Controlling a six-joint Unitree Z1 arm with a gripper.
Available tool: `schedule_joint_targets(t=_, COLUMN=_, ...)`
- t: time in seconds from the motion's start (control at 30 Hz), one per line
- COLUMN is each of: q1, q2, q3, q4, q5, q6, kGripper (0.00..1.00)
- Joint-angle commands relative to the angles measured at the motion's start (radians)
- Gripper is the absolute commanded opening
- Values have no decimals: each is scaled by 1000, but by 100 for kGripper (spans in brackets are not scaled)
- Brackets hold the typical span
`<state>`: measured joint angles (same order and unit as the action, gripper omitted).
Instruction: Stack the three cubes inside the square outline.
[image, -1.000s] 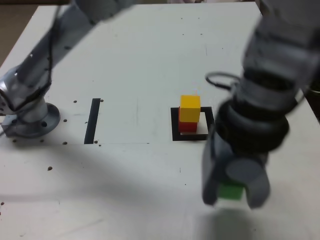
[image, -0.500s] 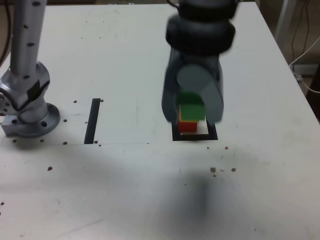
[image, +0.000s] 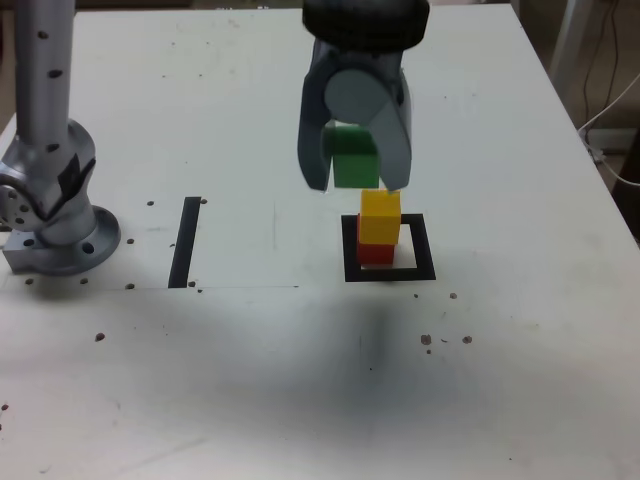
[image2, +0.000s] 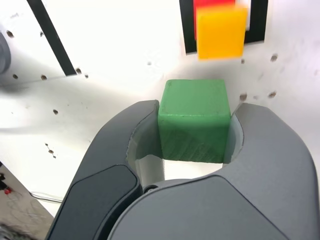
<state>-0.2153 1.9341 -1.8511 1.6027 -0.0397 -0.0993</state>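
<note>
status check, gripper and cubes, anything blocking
Gripper shut on green cube, held aloft. Yellow cube atop red cube inside square outline. No obstruction seen near the stack.

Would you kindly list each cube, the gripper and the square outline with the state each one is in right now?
Green cube: held, raised off the table.
Gripper: closed on the green cube.
Yellow cube: stacked on the red one, not gripped.
Red cube: under the yellow one, within the outline.
Square outline: flat on the table, partly covered by the stack.
</note>
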Motion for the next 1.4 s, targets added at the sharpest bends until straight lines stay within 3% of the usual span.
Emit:
schedule_joint_targets(t=0.0, q1=18, q2=-4, q3=5, q4=26, q5=2, q6=17, kGripper=29)
schedule_joint_targets(t=0.43, q1=99, q2=49, q3=-5, q4=11, q5=-7, q6=92, kGripper=29)
schedule_joint_targets(t=1.37, q1=108, q2=139, q3=-22, q4=-21, q5=-29, q6=121, kGripper=30)
